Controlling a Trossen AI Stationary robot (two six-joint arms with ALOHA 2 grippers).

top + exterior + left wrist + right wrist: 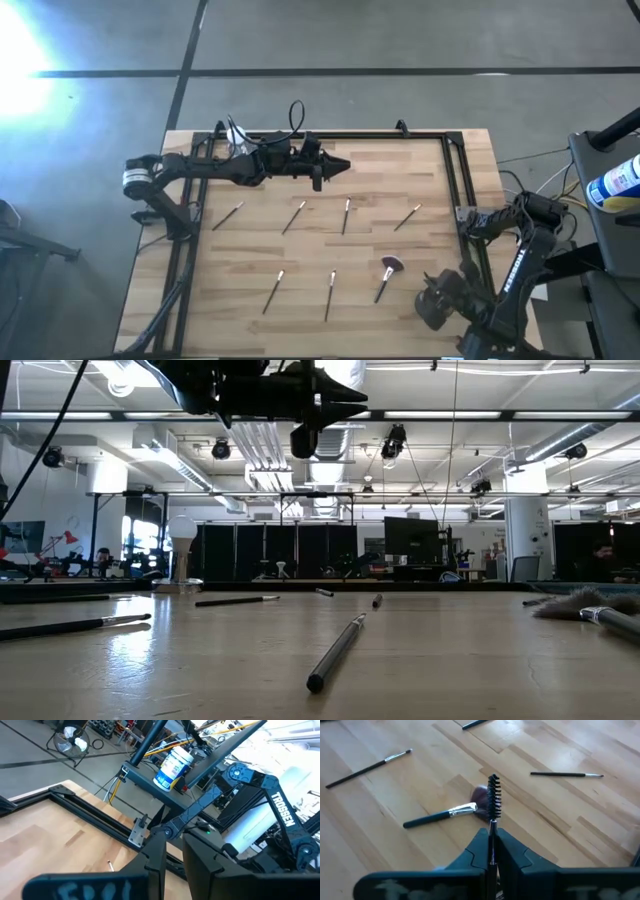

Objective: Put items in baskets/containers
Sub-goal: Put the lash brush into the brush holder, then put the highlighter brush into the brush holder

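- While the right gripper (491, 851) sits at the near right corner of the table (400, 280), its two fingers are pressed together on a thin brush with a bristly spiral tip (493, 800).
- That spiral brush sticks straight out from between the fingers, up above the wood.
- Just past it on the table lies the big brush with the fanned pinkish head (451, 814). Its dark handle and shiny silver neck point away from the fluffy head.
- From above, the big brush (387, 276) is near the right gripper (437, 297) but not touching it.
- The left gripper (335, 166) hangs in the air over the far side of the table, well apart from the brushes below it.
- Its fingers (200, 862) stand a little apart with a thin gap between them. Nothing is held in that gap.
- Six thin brushes lie flat on the wood, spread out and not touching each other.
- Four are in a far row: one (228, 215), one (294, 216), one (346, 214), one (407, 216).
- Two more are in a near row: one (274, 290) and one (330, 295).
- No cup shows in any view.
- Off the table on the right stands a white bottle with a blue label (615, 183).
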